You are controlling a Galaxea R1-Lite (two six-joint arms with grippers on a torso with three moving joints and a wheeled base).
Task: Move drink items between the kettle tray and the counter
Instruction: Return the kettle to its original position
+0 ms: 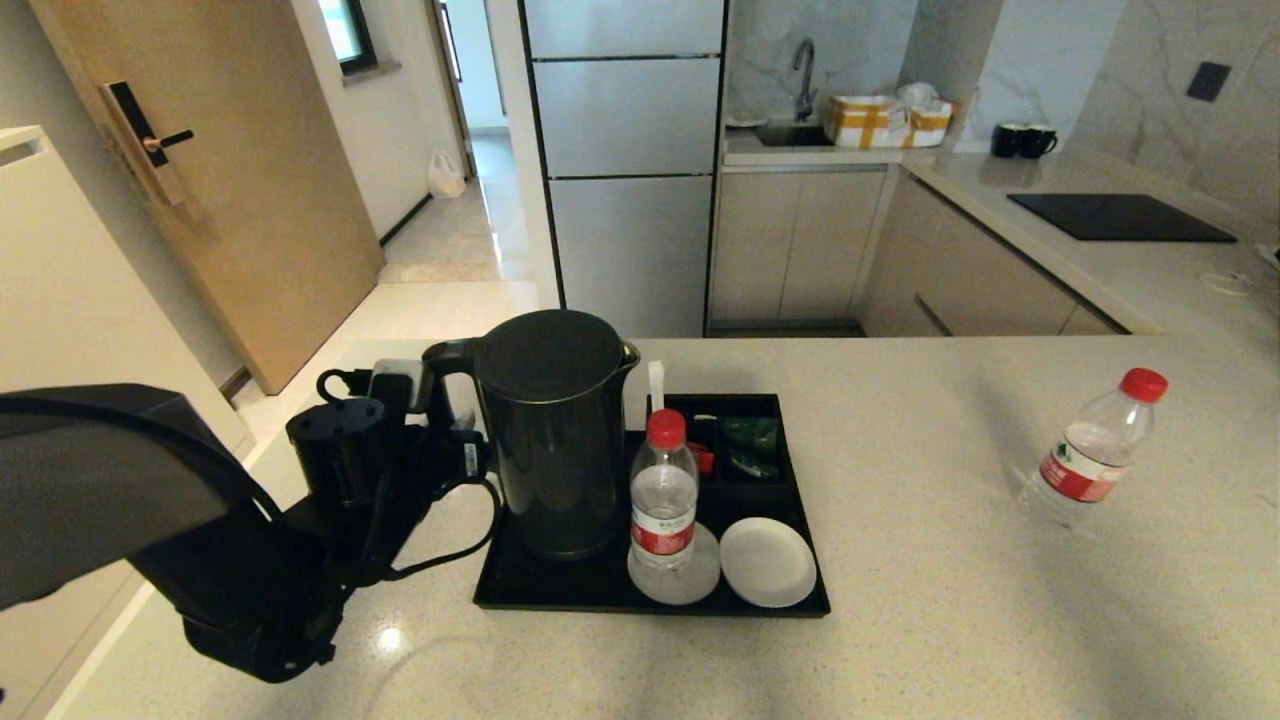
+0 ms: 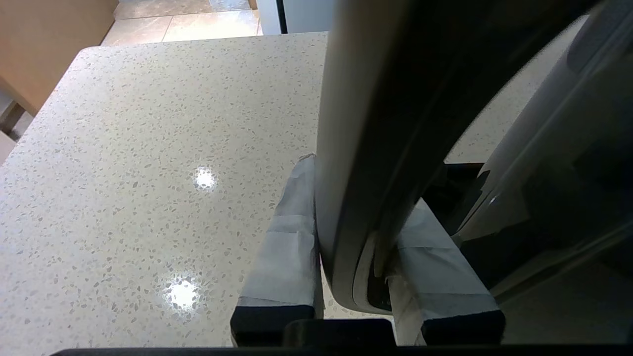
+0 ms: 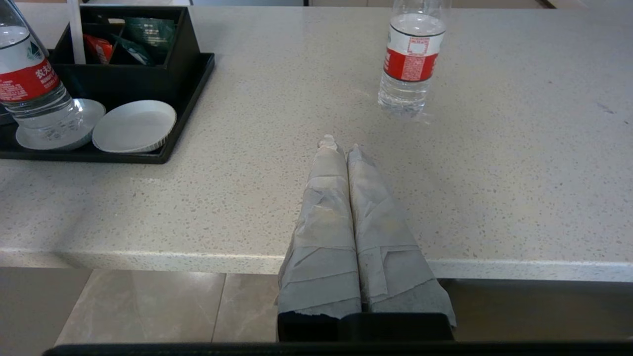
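A: From the head camera, what stood on the counter (image 1: 960, 600)?

B: A glossy beige stone top with fine speckles. On it lay the flat black tray (image 1: 520, 592) with its low rim. The tall, smooth black kettle (image 1: 555, 430) stood upright on the tray's left part, its handle pointing left toward the left gripper (image 1: 440, 440). Just right of it a clear plastic bottle (image 1: 663, 500) with a red cap stood upright on a round white saucer (image 1: 700, 590), with a second saucer (image 1: 767, 562) beside it. Sachet compartments (image 1: 745, 440) sat at the tray's back. A second bottle (image 1: 1090, 455) stood well off to the right on the bare stone.

A: And the left wrist camera?

B: The taped grey fingers (image 2: 284, 247) pinched the kettle's handle (image 2: 366, 188), which ran lengthwise between them, one pad on each side. Speckled stone lay below.

A: The right wrist camera?

B: The right gripper (image 3: 341, 146) hung at the counter's near edge, its taped fingers pressed together on nothing. The lone bottle (image 3: 409, 64) stood upright ahead of the tips, apart from them; the tray (image 3: 188, 94) with its bottle (image 3: 29, 89) lay off to one side.
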